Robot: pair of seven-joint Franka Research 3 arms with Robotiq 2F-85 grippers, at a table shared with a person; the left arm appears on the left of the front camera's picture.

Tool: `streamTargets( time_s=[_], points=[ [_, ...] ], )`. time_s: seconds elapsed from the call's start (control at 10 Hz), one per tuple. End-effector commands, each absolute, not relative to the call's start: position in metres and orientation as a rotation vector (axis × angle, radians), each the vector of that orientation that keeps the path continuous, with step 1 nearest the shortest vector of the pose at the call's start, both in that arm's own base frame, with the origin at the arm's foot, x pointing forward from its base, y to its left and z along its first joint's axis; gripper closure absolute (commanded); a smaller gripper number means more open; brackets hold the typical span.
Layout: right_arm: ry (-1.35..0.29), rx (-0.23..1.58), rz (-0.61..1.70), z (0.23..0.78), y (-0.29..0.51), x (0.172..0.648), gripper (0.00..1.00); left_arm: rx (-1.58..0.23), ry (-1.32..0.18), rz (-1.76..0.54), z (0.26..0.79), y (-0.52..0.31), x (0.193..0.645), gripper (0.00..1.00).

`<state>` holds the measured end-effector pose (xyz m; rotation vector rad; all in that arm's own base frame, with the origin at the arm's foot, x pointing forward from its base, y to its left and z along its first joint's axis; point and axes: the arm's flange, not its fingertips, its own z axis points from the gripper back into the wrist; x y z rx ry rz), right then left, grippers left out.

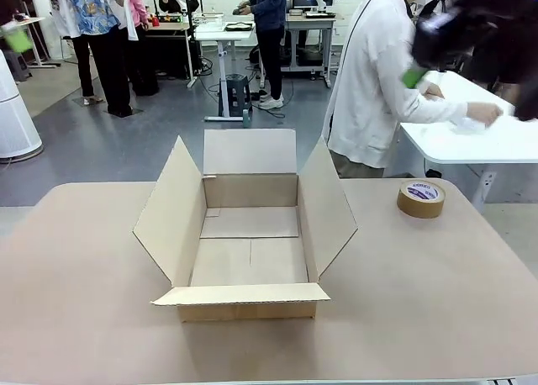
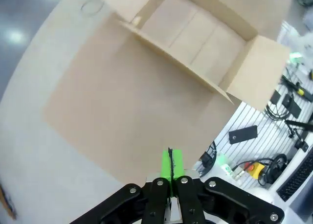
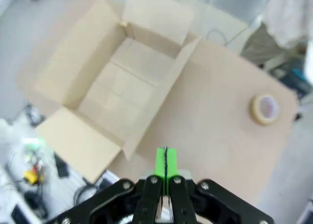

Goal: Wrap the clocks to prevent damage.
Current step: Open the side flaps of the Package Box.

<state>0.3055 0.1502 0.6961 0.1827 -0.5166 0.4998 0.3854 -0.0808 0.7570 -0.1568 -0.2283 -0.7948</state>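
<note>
The pale beige, round-cornered worktop (image 1: pixel 420 301) carries an open brown cardboard carton (image 1: pixel 250 259) at its centre, all four flaps spread outward. At two o'clock from the carton, well apart, a brown tape roll (image 1: pixel 421 198) lies flat near the far edge.

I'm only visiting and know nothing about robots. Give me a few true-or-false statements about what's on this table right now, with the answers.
1. The brown cardboard carton stands open and empty on the tan table. True.
2. The brown tape roll lies inside the carton. False: it lies flat on the table, right of the carton and apart from it.
3. Both black, green-padded grippers gape wide open. False: the left gripper and the right gripper are shut, holding nothing.
4. The person in a white top is turned towards a white side table. True.
</note>
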Motion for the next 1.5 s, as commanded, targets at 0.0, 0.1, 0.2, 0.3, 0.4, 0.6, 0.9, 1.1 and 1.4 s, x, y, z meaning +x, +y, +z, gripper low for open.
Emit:
streamTargets(
  time_s=[0.0, 0.1, 0.2, 0.3, 0.4, 0.6, 0.9, 1.1, 1.4],
  points=[
    [-0.433, 0.123, 0.324, 0.707, 0.189, 0.331, 1.0, -0.102, -0.115, -0.591, 0.751, -0.127, 0.419, 1.0],
    [-0.423, 0.129, 0.282, 0.697, 0.207, 0.338, 1.0, -0.094, -0.117, -0.523, 0.726, -0.149, 0.425, 1.0],
    [-0.418, 0.13, 0.214, 0.687, 0.217, 0.351, 1.0, -0.093, -0.121, -0.473, 0.704, -0.165, 0.437, 1.0],
    [-0.396, 0.12, 0.17, 0.673, 0.222, 0.366, 1.0, -0.099, -0.139, -0.434, 0.685, -0.174, 0.445, 1.0],
    [-0.368, 0.092, 0.131, 0.653, 0.224, 0.38, 1.0, -0.117, -0.148, -0.417, 0.665, -0.177, 0.447, 1.0],
    [-0.314, 0.112, 0.121, 0.629, 0.22, 0.395, 1.0, -0.135, -0.176, -0.413, 0.638, -0.18, 0.447, 1.0],
    [-0.345, 0.108, 0.156, 0.646, 0.219, 0.381, 1.0, -0.12, -0.142, -0.42, 0.646, -0.183, 0.463, 1.0],
    [-0.345, 0.108, 0.156, 0.646, 0.219, 0.381, 1.0, -0.12, -0.142, -0.42, 0.646, -0.183, 0.463, 1.0],
    [-0.349, 0.112, 0.155, 0.648, 0.222, 0.38, 0.99, -0.136, -0.153, -0.438, 0.643, -0.183, 0.462, 0.99]
  ],
)
